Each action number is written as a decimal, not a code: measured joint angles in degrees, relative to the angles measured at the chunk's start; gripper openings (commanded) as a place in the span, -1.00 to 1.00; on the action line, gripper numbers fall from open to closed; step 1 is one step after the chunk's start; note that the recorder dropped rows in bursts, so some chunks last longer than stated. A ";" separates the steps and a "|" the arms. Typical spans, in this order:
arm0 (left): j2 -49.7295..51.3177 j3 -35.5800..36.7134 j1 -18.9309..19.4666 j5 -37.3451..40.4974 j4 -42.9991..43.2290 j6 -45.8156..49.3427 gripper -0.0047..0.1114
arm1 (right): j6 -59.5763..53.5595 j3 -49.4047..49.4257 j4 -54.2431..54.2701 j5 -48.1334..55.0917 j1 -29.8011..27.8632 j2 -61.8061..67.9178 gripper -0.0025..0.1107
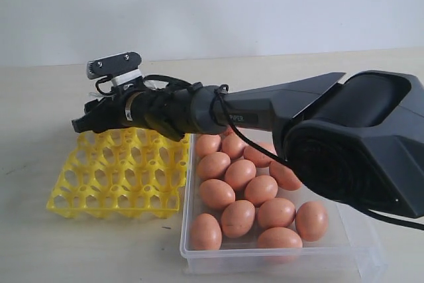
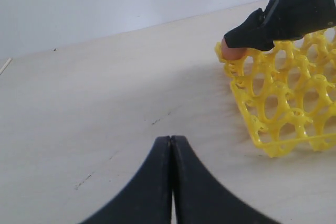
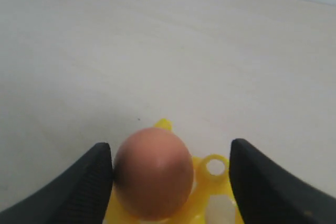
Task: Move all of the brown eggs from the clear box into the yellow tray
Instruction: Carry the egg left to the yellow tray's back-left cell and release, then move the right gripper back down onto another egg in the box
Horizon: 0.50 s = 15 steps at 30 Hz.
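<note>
Egg (image 3: 153, 174) at tray (image 3: 198, 182) corner (right jaws apart)

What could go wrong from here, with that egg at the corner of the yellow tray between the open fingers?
1. The brown egg is at the yellow tray's outer corner, with one finger of the right gripper against its side. Pulling away sideways could roll it onto the table.
2. The right arm's loose cable appears to hang close over the eggs in the clear box. A low return swing might drag it across them.
</note>
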 measured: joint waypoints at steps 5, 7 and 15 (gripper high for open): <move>0.00 0.00 0.00 0.00 0.00 0.00 -0.92 | -6.90 0.00 2.49 12.81 0.00 -7.58 0.13; 0.00 0.00 0.00 0.00 0.00 0.00 -0.92 | -9.53 0.00 3.66 20.55 0.00 -12.01 0.11; 0.00 0.00 0.00 0.00 0.00 0.00 -0.92 | -14.66 1.43 6.97 58.25 -1.33 -26.06 0.10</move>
